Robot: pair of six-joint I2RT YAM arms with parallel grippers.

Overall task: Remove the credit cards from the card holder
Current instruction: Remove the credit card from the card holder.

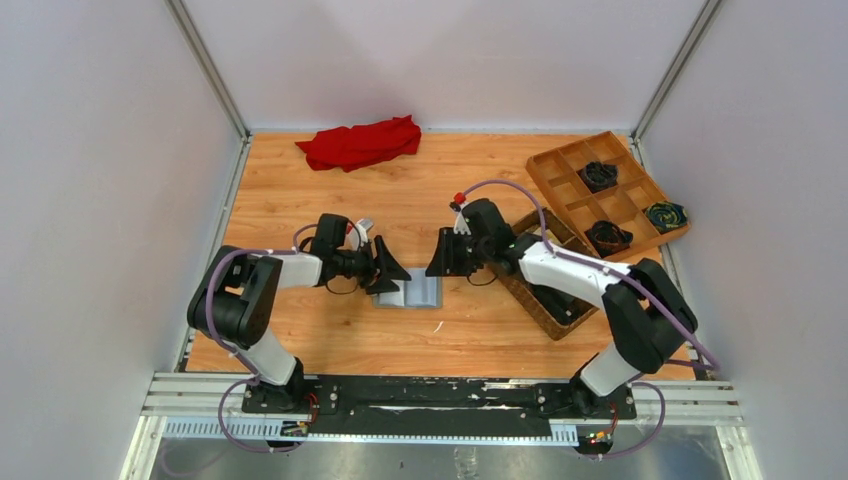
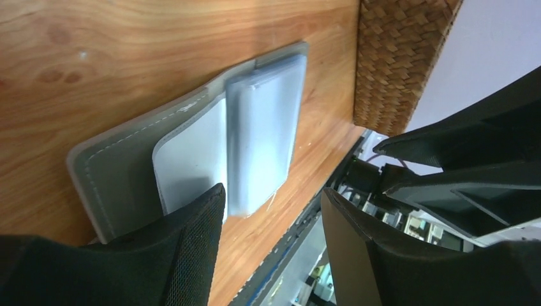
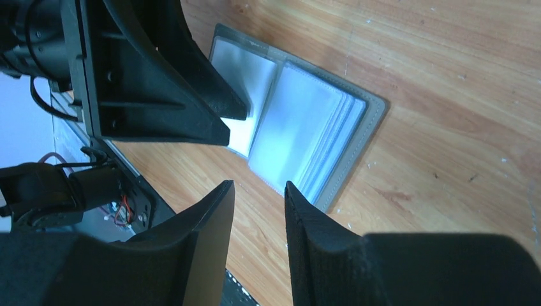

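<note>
1. The card holder (image 1: 425, 293) lies open and flat on the wooden table (image 1: 300, 200), in the middle, between the two arms.
2. Its grey outside is down. Its pale, see-through pockets face up.
3. The pockets look pale and shiny. I cannot tell if the credit cards are in them.
4. The left gripper (image 2: 273, 190) is at the left half of the card holder. Its fingers are wide apart and hold nothing.
5. In the right wrist view, one left finger tip (image 3: 233, 111) is on the left page of the card holder.
6. The right gripper (image 3: 258, 186) hangs just beside the right side of the card holder. Its fingers have only a small gap, and nothing is in it.
7. A brown woven basket (image 2: 402, 57) sits to the right of the card holder, near it.
8. A wooden divided tray (image 1: 558, 172) is at the far right, with dark things in some boxes.
9. A red cloth (image 1: 360, 143) lies at the far side of the table.
</note>
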